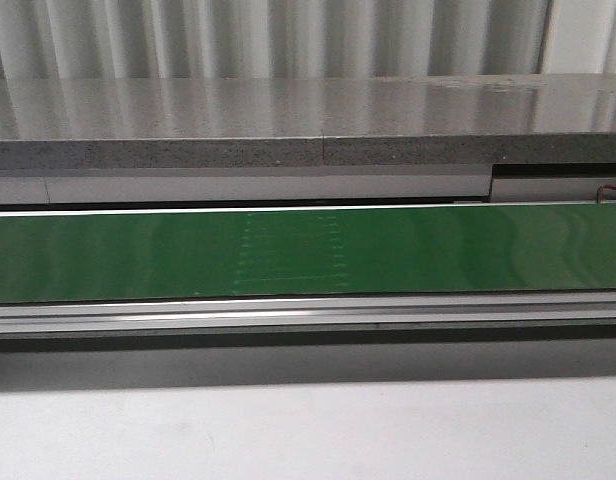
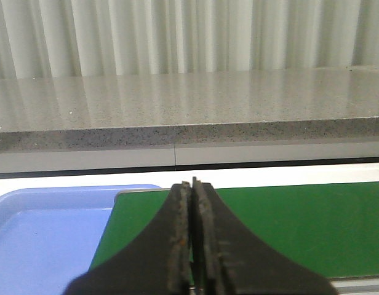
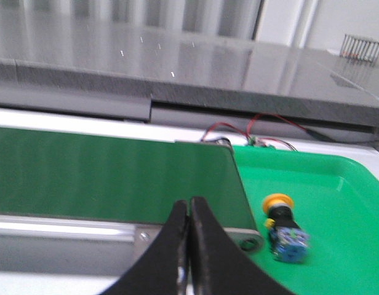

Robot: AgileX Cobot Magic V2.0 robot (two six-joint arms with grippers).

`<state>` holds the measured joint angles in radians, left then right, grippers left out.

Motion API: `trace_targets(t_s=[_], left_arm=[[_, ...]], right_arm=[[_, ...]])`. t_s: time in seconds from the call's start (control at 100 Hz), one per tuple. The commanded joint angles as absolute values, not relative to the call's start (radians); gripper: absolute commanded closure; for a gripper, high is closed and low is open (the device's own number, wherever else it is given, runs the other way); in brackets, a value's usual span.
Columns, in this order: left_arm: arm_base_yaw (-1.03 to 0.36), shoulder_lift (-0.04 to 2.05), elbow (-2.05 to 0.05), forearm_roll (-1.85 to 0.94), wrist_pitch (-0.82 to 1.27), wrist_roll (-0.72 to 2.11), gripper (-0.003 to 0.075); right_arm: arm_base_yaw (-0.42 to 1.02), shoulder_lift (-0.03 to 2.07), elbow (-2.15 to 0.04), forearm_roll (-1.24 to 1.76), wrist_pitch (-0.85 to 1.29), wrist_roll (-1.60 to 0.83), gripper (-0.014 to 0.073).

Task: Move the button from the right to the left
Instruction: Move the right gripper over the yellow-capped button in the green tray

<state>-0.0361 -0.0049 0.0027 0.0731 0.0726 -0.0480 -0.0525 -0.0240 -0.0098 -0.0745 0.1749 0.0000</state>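
Nothing moved yet: your button (image 3: 283, 228) lies in the green tray (image 3: 337, 184) (right side); both tools (image 2: 192, 233) (image 3: 188, 246) are pressed together, empty.

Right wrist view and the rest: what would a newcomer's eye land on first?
The long green conveyor belt across the front view. Next, the button lying on its side in the green tray at the belt's right end, untouched. Both claws, left and right, are shut and empty.

You see neither arm in the front view. The blue tray (image 2: 42, 239) runs off the picture's edge; so does the green tray (image 3: 337, 184). The button (image 3: 283, 226) is blurred, its contact-block markings unreadable.
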Motion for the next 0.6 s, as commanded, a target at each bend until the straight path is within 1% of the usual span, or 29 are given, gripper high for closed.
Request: trace_targets(t_s=[0.0,0.3,0.43,0.59], left_arm=[[-0.039,-0.037,0.043,0.071,0.000,-0.048,0.0741],[-0.039,-0.037,0.043,0.071,0.000,-0.048,0.0741],[-0.039,-0.037,0.043,0.071,0.000,-0.048,0.0741],[-0.039,-0.037,0.043,0.071,0.000,-0.048,0.0741]], right_arm=[[-0.053,0.011,-0.126,-0.142,0.203,-0.009,0.0659],[-0.053,0.297,-0.511,-0.178,0.585,-0.009,0.0659],[-0.053,0.408,-0.608,-0.156,0.628,0.000,0.0659],[-0.053,0.533,-0.694,-0.170,0.718,0.172,0.0657]])
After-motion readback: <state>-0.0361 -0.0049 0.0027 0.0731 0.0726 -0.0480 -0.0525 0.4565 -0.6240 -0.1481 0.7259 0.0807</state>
